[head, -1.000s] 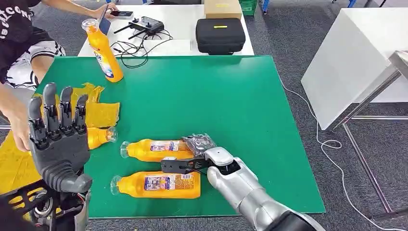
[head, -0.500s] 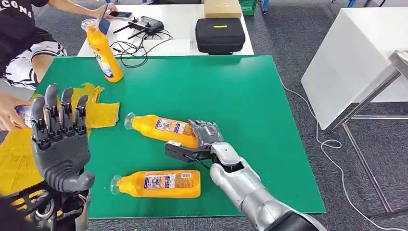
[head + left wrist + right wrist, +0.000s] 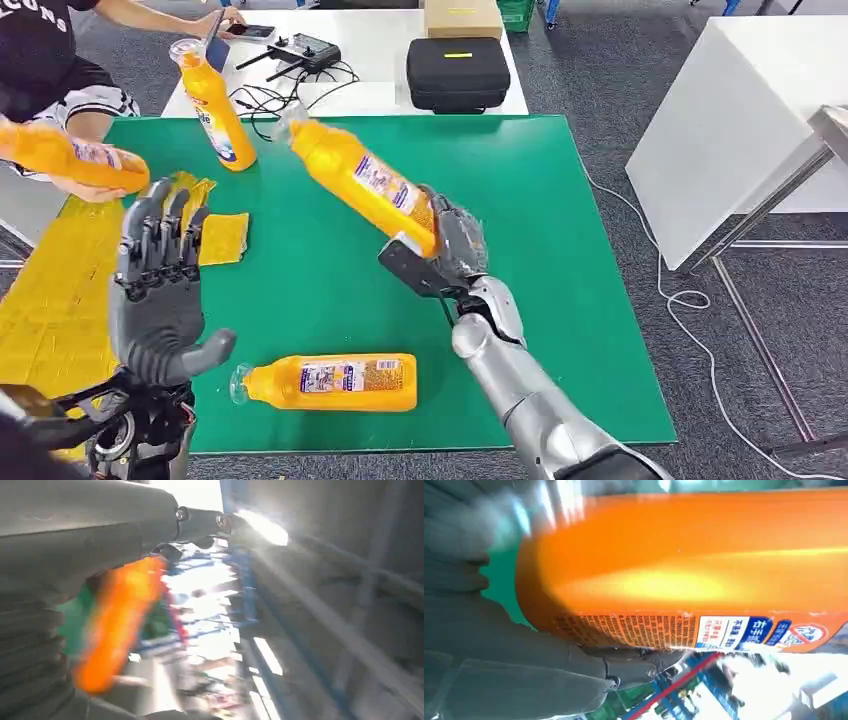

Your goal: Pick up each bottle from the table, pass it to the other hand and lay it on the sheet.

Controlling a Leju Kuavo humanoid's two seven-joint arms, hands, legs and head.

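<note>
Fingers [image 3: 455, 235] of your right hand [image 3: 450, 255] clasped the raised bottle [image 3: 362, 185] mid-frame; left hand [image 3: 160, 290], lower left, spread, empty. Advice: keep the clasp until it closes.

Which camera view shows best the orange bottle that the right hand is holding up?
The head view: the held bottle shows whole, cap to base, tilted above the green table, its base in the right hand. The right wrist view shows its side and label close up. The left wrist view gives an orange blur.
</note>
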